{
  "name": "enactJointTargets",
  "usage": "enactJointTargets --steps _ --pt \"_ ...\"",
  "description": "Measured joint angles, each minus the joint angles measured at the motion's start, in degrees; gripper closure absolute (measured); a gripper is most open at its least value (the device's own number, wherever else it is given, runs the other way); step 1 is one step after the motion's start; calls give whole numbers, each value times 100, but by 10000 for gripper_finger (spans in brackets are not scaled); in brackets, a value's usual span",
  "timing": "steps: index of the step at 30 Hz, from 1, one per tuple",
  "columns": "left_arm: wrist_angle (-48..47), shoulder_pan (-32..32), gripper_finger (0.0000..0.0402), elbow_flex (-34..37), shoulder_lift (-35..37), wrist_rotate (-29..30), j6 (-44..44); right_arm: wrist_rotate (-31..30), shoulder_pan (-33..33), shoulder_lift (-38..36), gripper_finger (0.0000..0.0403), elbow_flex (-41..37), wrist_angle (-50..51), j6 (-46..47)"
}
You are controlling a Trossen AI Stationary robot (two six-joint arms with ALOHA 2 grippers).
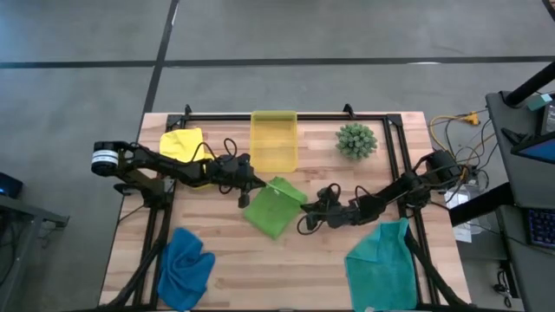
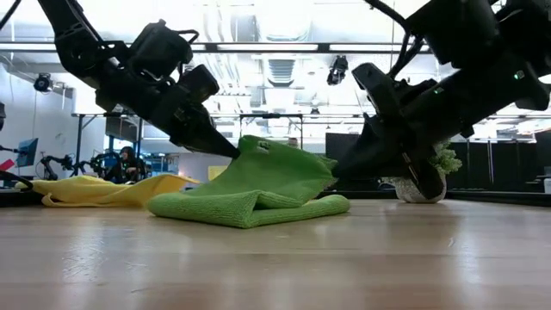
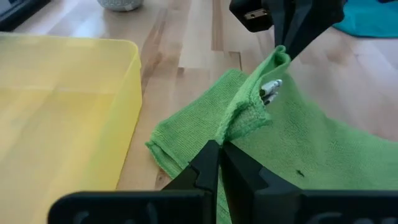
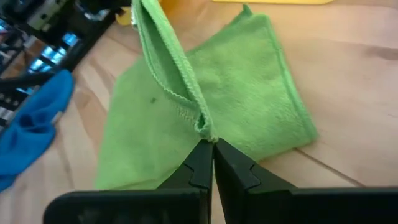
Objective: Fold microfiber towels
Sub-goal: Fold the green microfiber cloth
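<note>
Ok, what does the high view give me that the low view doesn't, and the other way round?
Only the high view shows the royal blue towel and the teal towel.

Only the low view shows that the lime green towel's top layer is lifted off the table between the two tools, with its folded lower layers lying flat.

Both show the left tool and right tool pinching that towel's edge, plus the yellow towel and the plant.

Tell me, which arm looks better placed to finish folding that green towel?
Neither clearly: both share it. The left gripper and right gripper each pinch one end of the lime green towel's raised edge, so they would probably carry it over together.
</note>
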State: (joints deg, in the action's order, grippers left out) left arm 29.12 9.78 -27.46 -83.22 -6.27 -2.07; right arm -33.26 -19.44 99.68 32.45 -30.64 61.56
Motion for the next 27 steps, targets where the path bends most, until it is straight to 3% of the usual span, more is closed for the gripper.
enactJointTargets --steps 9,15,22,27 --pt "42 2 402 -4 -2 519 -183 -26 79 0 394 -2 333 -7" --pt "42 2 392 -7 -2 498 -136 -37 98 -9 394 -2 328 -157" --pt "262 2 317 -85 -360 430 -116 -124 98 -282 375 0 279 -535" --pt "286 2 247 -331 -538 359 30 -133 156 -635 338 5 279 -1519"
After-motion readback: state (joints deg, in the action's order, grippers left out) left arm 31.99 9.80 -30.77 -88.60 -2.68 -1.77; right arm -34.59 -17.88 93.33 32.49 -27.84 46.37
